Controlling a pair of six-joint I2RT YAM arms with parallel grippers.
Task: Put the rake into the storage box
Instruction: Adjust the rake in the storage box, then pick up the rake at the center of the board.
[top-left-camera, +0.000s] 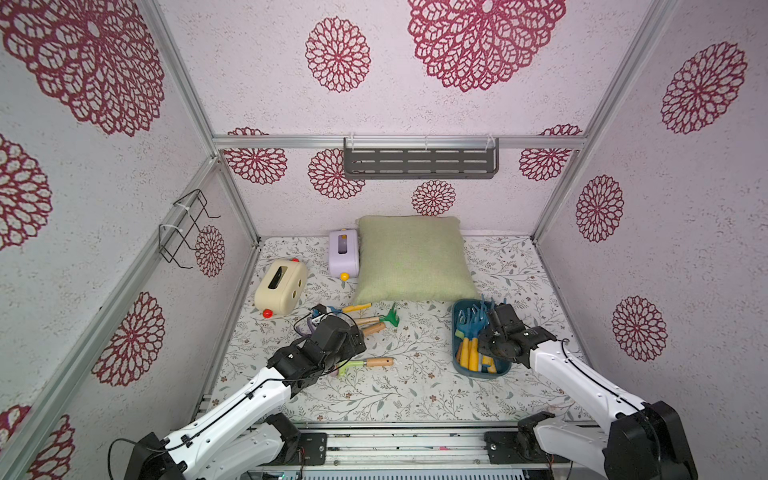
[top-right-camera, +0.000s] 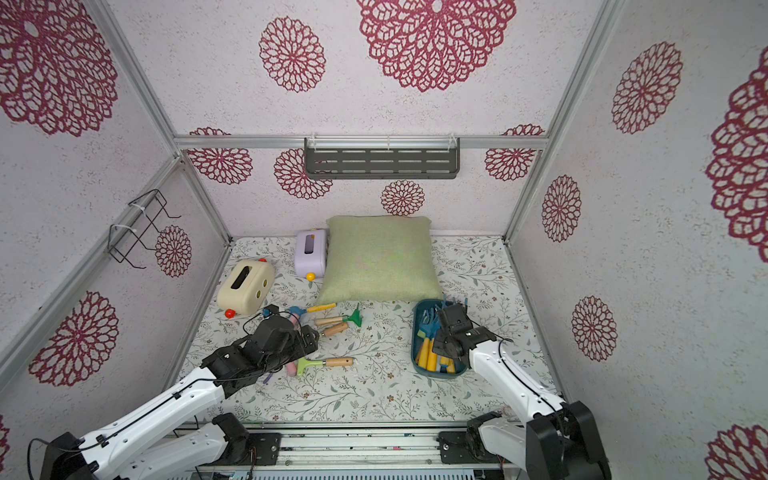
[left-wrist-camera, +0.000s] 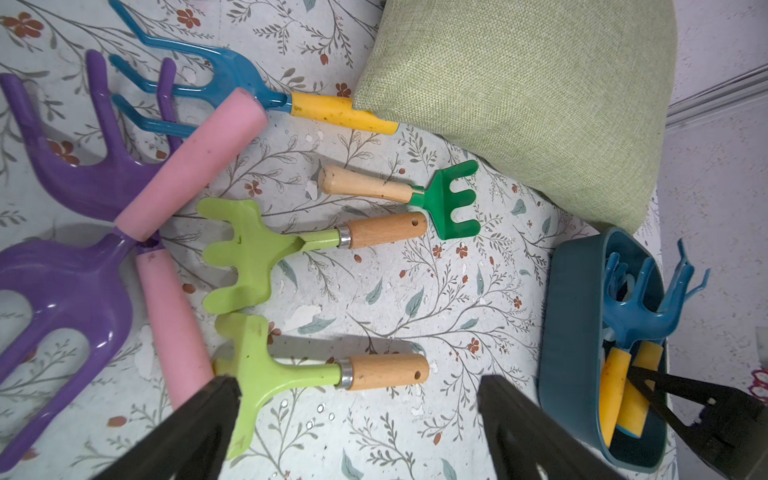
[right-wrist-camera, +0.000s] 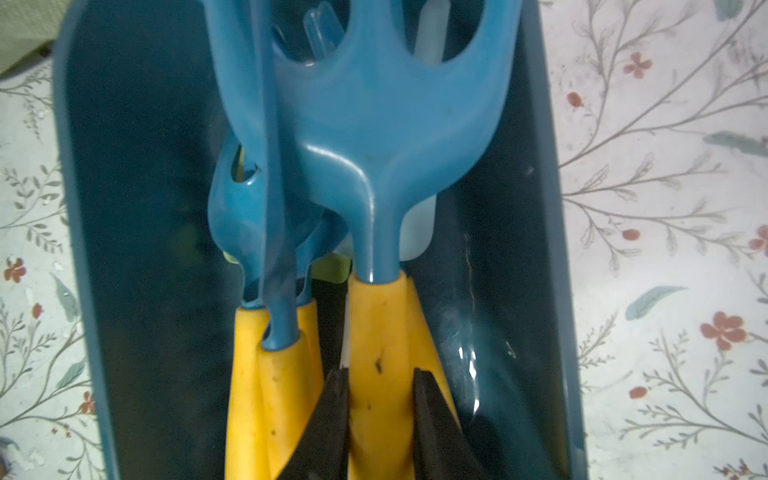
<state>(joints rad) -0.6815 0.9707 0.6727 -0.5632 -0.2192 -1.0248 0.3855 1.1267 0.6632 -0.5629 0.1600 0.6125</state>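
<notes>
Smooth teal plastic storage box (top-left-camera: 478, 375), tabletop (top-left-camera: 415, 386) 3 o'clock: holds glossy blue, yellow-handled rakes (top-left-camera: 471, 330). Right hand (right-wrist-camera: 379, 374) pinches one rake (right-wrist-camera: 374, 145) handle; left hand (left-wrist-camera: 357, 384) spread over lime rake (left-wrist-camera: 266, 374).

Pale textured walls (top-left-camera: 395, 112) printed with crimson floral medallions (top-left-camera: 338, 54) are framed by aluminium rails (top-left-camera: 282, 142). A grey slotted shelf (top-left-camera: 419, 163) is hung at twelve o'clock, a black wire rack (top-left-camera: 185, 228) at nine o'clock. The table (top-left-camera: 415, 390) is covered with a leaf-and-flower print.
</notes>
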